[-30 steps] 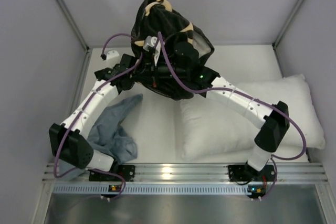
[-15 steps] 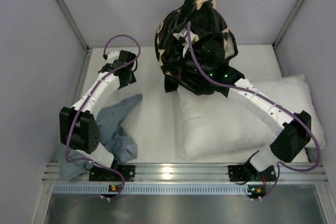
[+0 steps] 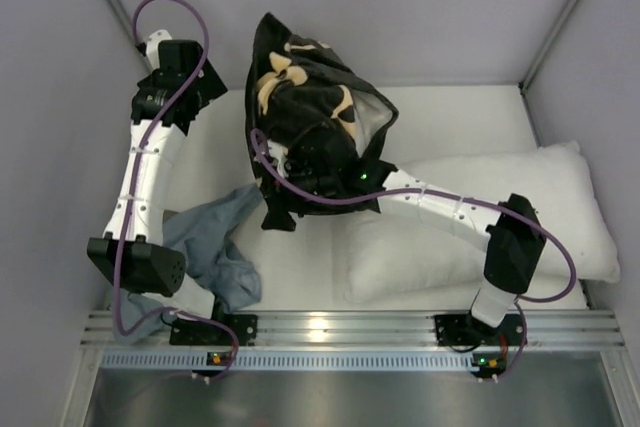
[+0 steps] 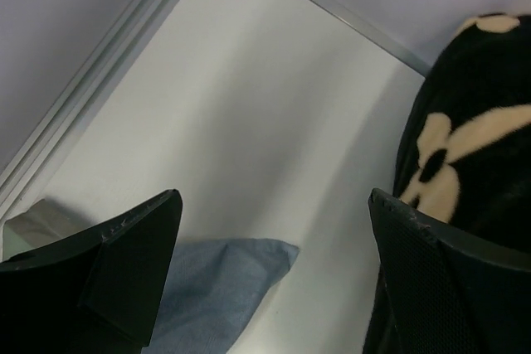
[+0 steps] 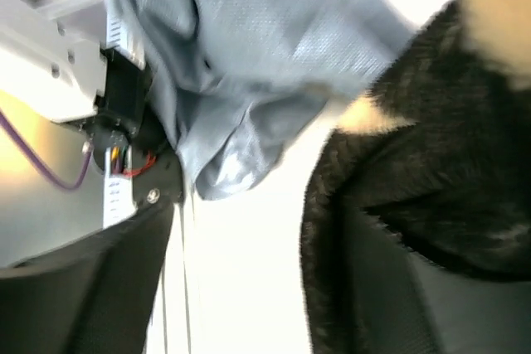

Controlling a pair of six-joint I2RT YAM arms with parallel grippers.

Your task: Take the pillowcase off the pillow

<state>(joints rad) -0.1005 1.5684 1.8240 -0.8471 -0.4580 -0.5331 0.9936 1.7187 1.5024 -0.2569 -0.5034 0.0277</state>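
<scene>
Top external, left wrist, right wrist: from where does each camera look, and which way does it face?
Top external: above and behind the arms, looking down on the table; both arms show, with pillowcase, pillow and blue-grey cloth.
Left wrist: on the left arm, looking down at the table; the open left gripper frames it.
Right wrist: on the right arm, facing the near rail; the right gripper shows, fingers apart.
Shared: pillowcase and blue-grey cloth appear in all three.

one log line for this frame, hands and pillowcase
left hand open, empty | right hand open, pillowcase just let go | pillow bare, case off
</scene>
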